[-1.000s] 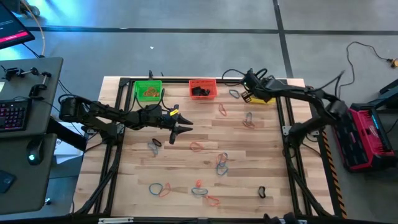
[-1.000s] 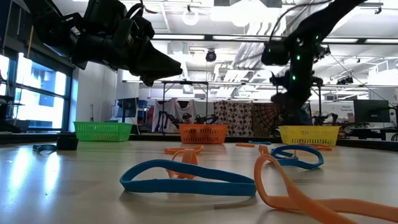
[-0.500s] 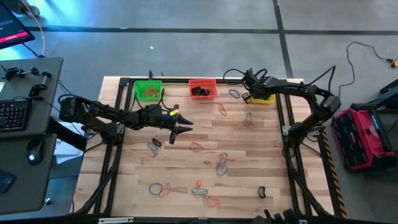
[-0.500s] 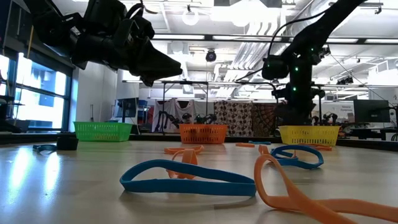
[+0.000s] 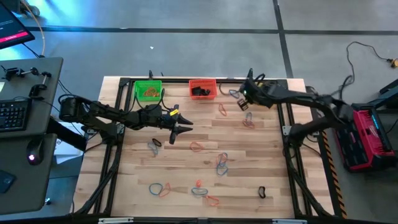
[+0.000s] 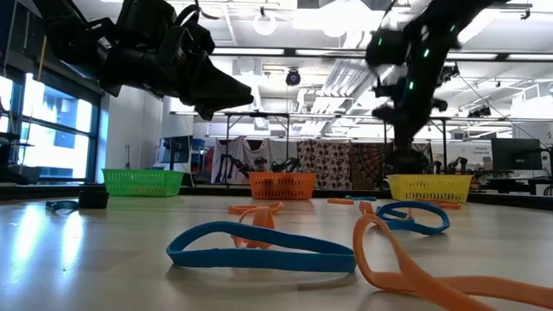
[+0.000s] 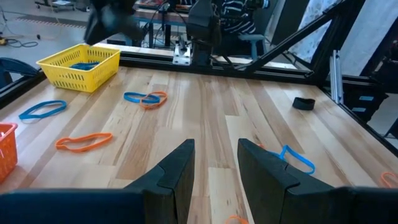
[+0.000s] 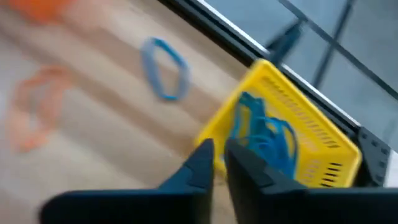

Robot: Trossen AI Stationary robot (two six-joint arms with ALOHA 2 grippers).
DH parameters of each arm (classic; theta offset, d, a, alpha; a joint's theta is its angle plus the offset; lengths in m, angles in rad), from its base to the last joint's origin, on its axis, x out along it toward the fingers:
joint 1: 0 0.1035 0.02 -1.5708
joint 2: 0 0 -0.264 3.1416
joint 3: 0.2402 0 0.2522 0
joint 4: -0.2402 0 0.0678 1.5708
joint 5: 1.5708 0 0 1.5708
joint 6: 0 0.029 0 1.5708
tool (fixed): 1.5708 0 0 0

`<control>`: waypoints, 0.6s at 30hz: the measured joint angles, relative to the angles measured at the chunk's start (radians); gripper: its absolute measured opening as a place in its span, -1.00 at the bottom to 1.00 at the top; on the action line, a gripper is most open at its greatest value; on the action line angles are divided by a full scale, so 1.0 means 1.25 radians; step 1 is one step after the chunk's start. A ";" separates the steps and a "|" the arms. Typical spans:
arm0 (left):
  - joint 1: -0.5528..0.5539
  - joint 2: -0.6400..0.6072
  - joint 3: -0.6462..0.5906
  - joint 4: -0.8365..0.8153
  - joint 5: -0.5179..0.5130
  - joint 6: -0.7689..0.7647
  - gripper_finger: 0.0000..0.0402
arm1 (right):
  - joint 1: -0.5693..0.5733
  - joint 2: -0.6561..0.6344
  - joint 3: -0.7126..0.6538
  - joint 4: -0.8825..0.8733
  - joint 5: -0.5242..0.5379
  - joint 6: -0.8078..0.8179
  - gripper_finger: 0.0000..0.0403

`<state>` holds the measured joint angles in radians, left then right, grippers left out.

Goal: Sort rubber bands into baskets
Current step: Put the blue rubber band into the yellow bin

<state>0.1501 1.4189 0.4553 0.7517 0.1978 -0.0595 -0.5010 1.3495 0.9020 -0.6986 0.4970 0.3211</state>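
Note:
Three baskets stand along the far edge: green (image 5: 148,91), red-orange (image 5: 202,88) and yellow (image 8: 292,140), which holds blue bands. In the high view my right arm covers the yellow basket. Rubber bands lie loose on the table, among them a blue one (image 8: 165,68) and orange ones (image 5: 222,111), (image 5: 198,147). My right gripper (image 8: 219,149) hovers beside the yellow basket, empty, with a narrow gap between its fingers. My left gripper (image 7: 216,152) is open and empty above mid-table (image 5: 174,135).
More bands lie near the front edge (image 5: 160,188), (image 5: 206,195), with a black one at the right (image 5: 262,191) and a dark one left of centre (image 5: 155,144). A black frame rail (image 5: 283,118) runs along the table's right side.
My right gripper has drawn away from above the yellow basket, toward the table's left and a little nearer, quickly enough to blur.

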 joint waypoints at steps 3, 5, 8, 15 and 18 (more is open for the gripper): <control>0.000 0.000 0.000 0.000 0.000 0.001 -0.43 | 0.097 -0.046 0.000 -0.020 0.000 0.064 -0.94; 0.000 0.000 0.000 0.000 0.000 0.001 -0.43 | 0.167 -0.061 0.000 -0.030 0.000 0.112 -0.91; 0.000 0.000 0.000 0.000 0.000 0.001 -0.43 | 0.282 -0.061 0.000 -0.047 -0.003 0.191 -0.97; 0.000 0.000 0.000 -0.005 0.000 0.001 -0.43 | 0.567 -0.038 0.000 -0.046 -0.065 0.478 -0.99; 0.000 0.000 0.000 -0.005 0.000 0.005 -0.43 | 0.675 -0.016 0.000 -0.047 -0.118 0.642 -1.00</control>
<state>0.1501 1.4189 0.4553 0.7459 0.1978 -0.0532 0.3428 1.3293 0.9020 -0.7573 0.3489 1.1230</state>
